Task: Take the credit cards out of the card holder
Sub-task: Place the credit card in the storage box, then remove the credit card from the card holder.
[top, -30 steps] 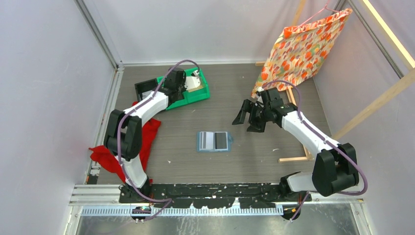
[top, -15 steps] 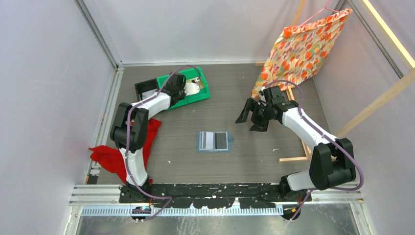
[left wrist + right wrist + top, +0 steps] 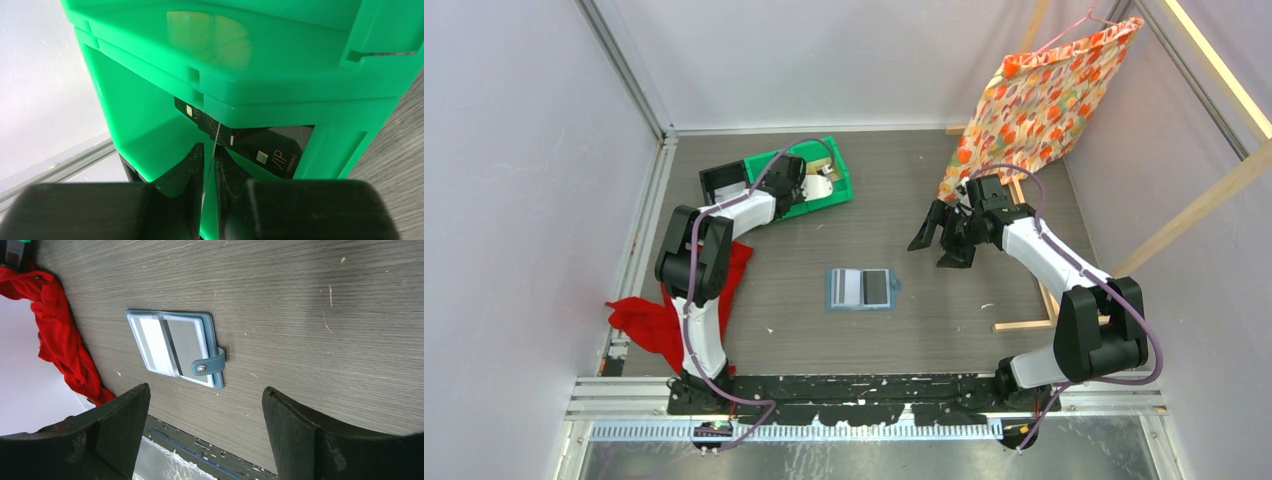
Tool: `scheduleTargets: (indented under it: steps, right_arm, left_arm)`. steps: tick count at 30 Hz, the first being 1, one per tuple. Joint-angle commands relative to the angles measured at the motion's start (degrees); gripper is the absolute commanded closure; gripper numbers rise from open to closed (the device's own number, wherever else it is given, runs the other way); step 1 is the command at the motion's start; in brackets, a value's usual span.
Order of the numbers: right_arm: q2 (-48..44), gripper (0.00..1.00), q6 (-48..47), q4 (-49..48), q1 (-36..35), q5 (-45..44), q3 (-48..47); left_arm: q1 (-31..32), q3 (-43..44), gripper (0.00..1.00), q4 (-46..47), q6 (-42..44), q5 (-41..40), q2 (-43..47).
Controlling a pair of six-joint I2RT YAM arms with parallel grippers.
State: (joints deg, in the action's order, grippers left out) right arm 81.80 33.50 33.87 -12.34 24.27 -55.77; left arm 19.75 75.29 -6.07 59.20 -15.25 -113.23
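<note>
Since a second ago we are reaching our left arm further over the green plastic bin [image 3: 796,182], and our right arm is pulling back a little from the blue bifold card holder [image 3: 860,288]. Our left gripper [image 3: 210,165] is hanging inside that bin with its dark fingers [image 3: 192,165] nearly together around a thin card [image 3: 212,155] seen edge-on; whether they are gripping it or letting it go, we cannot tell. At least two dark grey credit cards [image 3: 270,150] with small chips are lying flat on the bin floor just beyond the fingertips, so we are counting at least three cards at the bin. Our right gripper [image 3: 942,240] is hovering to the right of the card holder, well apart from it, jaws spread wide and holding nothing. The card holder is lying open on the grey wood-grain table [image 3: 924,180], snap tab to its right, and two panels are showing in it, one pale [image 3: 155,342] and one darker grey [image 3: 187,345]; whether these are cards we cannot tell for sure. We are judging that we are dropping a removed card into the bin; next we are needing to release it and come back to the card holder. One crumpled red cloth [image 3: 664,300] is lying left of the card holder, and one orange patterned cloth [image 3: 1044,90] is hanging beyond it to the right.
</note>
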Motion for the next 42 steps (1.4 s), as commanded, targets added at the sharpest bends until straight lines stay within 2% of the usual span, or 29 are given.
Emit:
scheduleTargets:
  steps: [1, 11, 19, 20, 21, 28, 34, 38, 40, 42]
  right_arm:
    - [-0.5, 0.13, -0.8, -1.3, 0.5, 1.3, -1.9]
    - [-1.5, 0.13, -0.6, -1.4, 0.8, 1.7, -1.1]
    - [-2.7, 0.12, -0.4, -1.3, 0.8, 2.0, -0.8]
    - [-3.0, 0.12, -0.4, -1.1, 0.8, 2.0, -0.6]
    - [-3.3, 0.11, -0.4, -1.0, 0.8, 1.9, -0.5]
    - [-5.3, 0.10, 0.2, -0.9, 0.8, 2.2, 0.5]
    - [-7.0, 0.10, 1.0, -2.1, 0.6, 3.6, 2.1]
    - [-7.6, 0.09, 2.0, -3.3, -2.5, 2.8, 3.2]
    - [-7.2, 0.09, 2.8, -3.9, -5.8, 0.7, 3.4]
    - [-6.6, 0.09, 3.8, -4.6, -9.8, -1.9, 3.3]
  left_arm:
    - [-0.3, 1.7, 0.82, 0.6, -0.1, -0.2, 0.6]
    - [0.9, 2.1, 0.70, -2.4, -1.9, -1.7, 2.7]
    - [3.3, -0.1, 0.65, -2.5, -0.9, -8.5, 7.1]
    - [3.5, -0.3, 0.55, -3.2, -1.4, -8.6, 8.1]
    - [3.7, -0.1, 0.53, -3.8, -2.0, -8.5, 9.0]
    - [6.3, 4.6, 0.50, -14.0, -9.7, -10.1, 15.1]
    - [10.6, 13.9, 0.50, -31.8, -29.1, -10.1, 18.5]
    - [12.1, 16.9, 0.49, -40.8, -50.3, -10.5, 20.0]
    - [12.2, 18.5, 0.50, -48.0, -61.9, -6.0, 19.8]
    - [12.2, 15.8, 0.54, -51.3, -70.8, 1.6, 21.0]
